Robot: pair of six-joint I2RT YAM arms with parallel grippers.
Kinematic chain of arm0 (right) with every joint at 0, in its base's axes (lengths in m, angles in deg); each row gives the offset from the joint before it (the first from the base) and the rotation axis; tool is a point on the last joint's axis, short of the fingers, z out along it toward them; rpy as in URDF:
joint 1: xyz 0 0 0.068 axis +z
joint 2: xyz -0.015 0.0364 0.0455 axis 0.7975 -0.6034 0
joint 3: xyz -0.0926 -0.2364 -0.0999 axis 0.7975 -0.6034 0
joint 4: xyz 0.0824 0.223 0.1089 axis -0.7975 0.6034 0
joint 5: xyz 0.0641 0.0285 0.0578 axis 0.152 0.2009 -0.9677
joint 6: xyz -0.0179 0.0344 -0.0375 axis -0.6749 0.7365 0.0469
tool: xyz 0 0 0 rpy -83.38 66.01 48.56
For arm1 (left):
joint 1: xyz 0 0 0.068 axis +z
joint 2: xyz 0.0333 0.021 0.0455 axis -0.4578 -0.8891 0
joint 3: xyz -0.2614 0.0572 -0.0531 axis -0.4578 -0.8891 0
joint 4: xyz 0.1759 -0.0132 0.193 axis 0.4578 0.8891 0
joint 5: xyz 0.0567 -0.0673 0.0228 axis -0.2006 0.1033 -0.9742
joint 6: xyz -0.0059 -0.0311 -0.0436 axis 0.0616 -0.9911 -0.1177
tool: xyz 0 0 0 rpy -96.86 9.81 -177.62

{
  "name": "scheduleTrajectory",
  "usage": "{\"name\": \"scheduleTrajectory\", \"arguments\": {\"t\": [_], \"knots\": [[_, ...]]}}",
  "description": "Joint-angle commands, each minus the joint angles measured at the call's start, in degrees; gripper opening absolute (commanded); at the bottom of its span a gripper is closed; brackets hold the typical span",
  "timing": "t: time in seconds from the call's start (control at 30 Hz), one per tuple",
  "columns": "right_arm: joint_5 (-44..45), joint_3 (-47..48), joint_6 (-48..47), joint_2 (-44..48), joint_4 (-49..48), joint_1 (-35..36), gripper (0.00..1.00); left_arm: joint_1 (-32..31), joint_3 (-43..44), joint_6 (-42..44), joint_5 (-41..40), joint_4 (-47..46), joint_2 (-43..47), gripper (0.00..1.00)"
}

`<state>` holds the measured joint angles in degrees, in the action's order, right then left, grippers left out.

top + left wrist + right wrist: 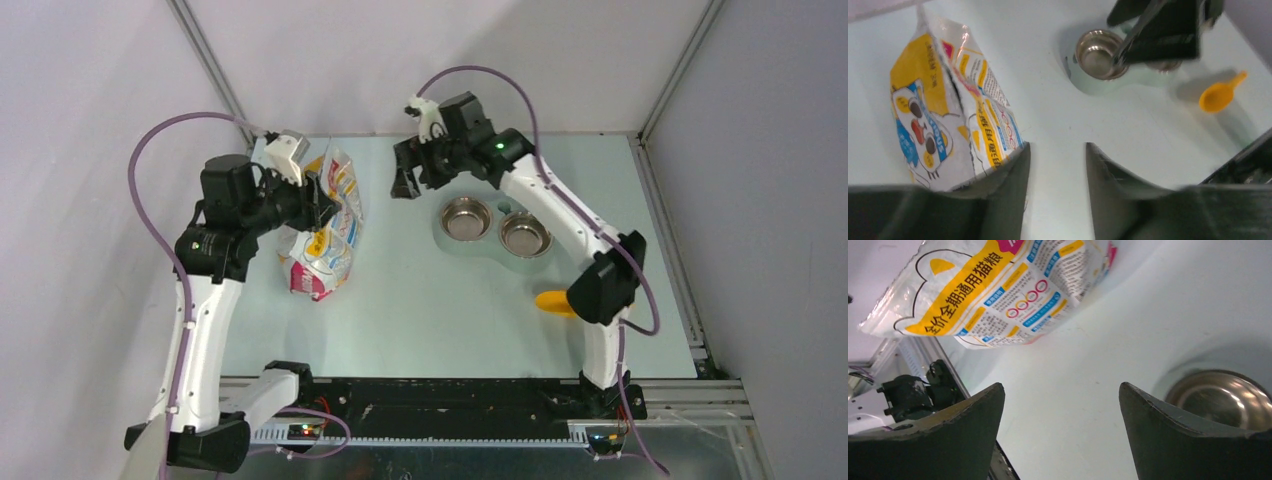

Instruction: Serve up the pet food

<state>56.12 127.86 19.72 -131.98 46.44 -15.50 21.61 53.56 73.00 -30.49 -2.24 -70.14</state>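
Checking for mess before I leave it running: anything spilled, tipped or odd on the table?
Nothing stands out. No kibble shows on the table, both bowls sit upright and look empty, the bag is creased but shows no spill, and the scoop lies beside the bowls.

We read this as robotics lab test cell. We see plain grey-white wall panels boxing in pale matte tabletop, silver aluminium frame struts running up corners, two white-and-black robot arms bolted to black slotted base rail at near edge, thin purple cables looping from arms.
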Motion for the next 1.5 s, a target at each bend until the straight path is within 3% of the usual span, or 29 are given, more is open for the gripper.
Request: {"name": "scheduleTrajectory", "arguments": {"t": [0.0, 0.03, 0.13, 0.3, 0.4, 0.43, 0.5, 0.53, 0.6, 0.63, 0.67, 0.73, 0.93, 1.17, 1.47], "knots": [[0.3, 7.1, 7.2, -3.3, -4.3, 3.1, 0.87, -0.1, 1.1, -5.6, -11.3, -8.0, 3.9, 0.62], [3.1, 7.1, 9.3, -3.2, -5.4, 3.3, 0.86, -0.1, 1.6, -6.9, -15.8, -8.7, 3.7, 0.7], [7.2, 7.0, 16.1, -3.3, -7.0, 2.6, 0.83, 0.0, 6.7, -8.2, -20.1, -6.4, -0.9, 0.7], [8.2, 7.0, 19.0, -4.2, -7.2, 2.4, 0.76, 0.1, 15.5, -9.2, -17.3, -1.2, -12.1, 0.54], [8.2, 5.9, 15.6, -3.4, -7.7, 3.4, 0.76, 0.3, 16.8, -8.2, -15.7, -0.2, -14.9, 0.34], [8.8, 4.7, 14.9, -2.5, -7.9, 3.7, 0.76, 0.4, 17.2, -7.9, -15.5, -0.2, -16.0, 0.32], [9.1, 2.8, 13.0, -0.9, -8.5, 4.0, 0.76, 0.5, 17.8, -7.2, -15.0, 0.3, -17.5, 0.35], [9.0, 2.4, 12.1, -0.5, -8.4, 3.9, 0.77, 0.7, 18.2, -6.7, -14.5, 1.4, -18.0, 0.43], [8.0, 1.4, 10.0, 1.0, -7.5, 3.7, 0.77, 0.9, 19.9, -6.1, -14.2, 3.7, -19.8, 0.44], [7.5, 0.5, 8.2, 2.2, -6.9, 3.6, 0.77, 1.1, 20.9, -6.0, -13.5, 5.3, -21.0, 0.4], [6.6, -0.1, 7.3, 3.8, -6.6, 3.2, 0.77, 1.6, 21.4, -5.9, -13.1, 6.0, -21.8, 0.26], [5.9, -3.2, 5.5, 6.8, -6.3, 2.3, 0.77, 2.4, 22.2, -6.3, -12.7, 7.1, -22.4, 0.16], [4.7, -14.2, 3.0, 14.7, -7.5, 0.6, 0.77, 3.7, 21.7, -6.3, -13.0, 7.2, -22.1, 0.32], [2.0, -20.1, -2.8, 20.0, -7.0, -0.6, 0.79, 3.7, 22.7, -5.2, -13.1, 8.6, -24.5, 0.35], [-0.5, -28.8, -2.2, 25.3, -8.1, -4.4, 0.8, 3.7, 25.0, -2.0, -15.4, 11.0, -28.3, 0.25]]}}
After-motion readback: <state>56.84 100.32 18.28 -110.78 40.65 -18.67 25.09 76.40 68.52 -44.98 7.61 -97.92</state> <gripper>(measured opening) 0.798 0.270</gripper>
